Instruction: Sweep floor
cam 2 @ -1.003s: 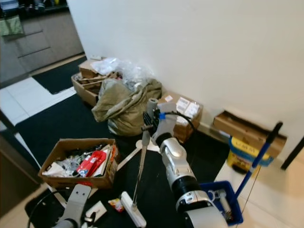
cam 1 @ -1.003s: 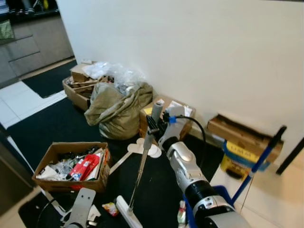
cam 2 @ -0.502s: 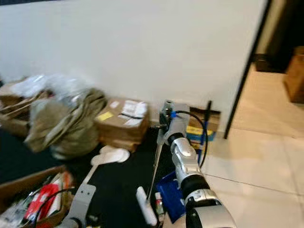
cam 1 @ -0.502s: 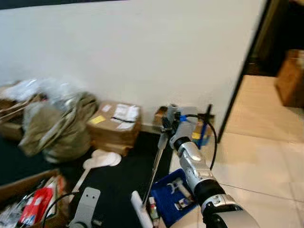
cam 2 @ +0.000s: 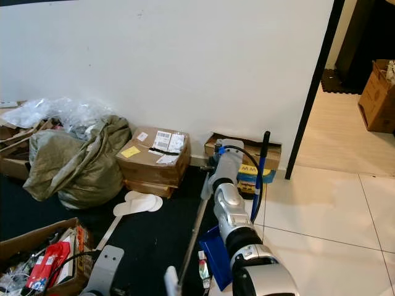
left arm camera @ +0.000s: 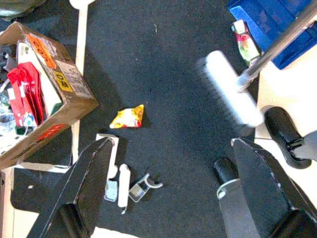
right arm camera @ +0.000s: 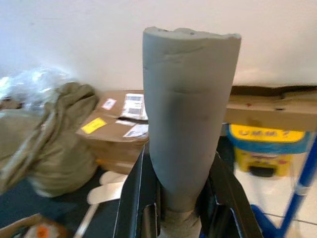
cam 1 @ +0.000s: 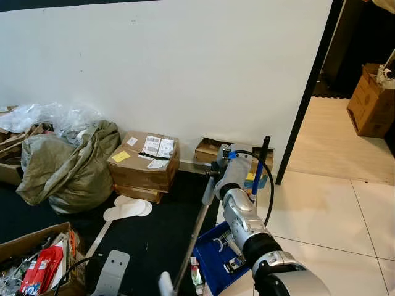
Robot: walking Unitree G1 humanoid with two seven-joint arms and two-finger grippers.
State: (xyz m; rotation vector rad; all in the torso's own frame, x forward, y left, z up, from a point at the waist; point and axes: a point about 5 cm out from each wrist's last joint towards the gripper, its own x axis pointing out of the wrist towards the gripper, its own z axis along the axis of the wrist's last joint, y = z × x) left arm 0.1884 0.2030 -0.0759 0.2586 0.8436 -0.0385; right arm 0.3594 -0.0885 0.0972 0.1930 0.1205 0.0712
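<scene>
Right gripper (cam 1: 213, 174) squeezing grey broom handle (cam 1: 196, 227) with closed jaws. Left gripper (left arm camera: 168, 183) hanging over dark mat (left arm camera: 168, 89), jaws open.

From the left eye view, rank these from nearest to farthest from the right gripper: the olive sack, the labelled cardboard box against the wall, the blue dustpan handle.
The right gripper is shut on the broom handle.
1. Blue dustpan handle, just to its right.
2. Labelled cardboard box, to its left along the wall.
3. Olive sack, farther left, beyond the box.
</scene>
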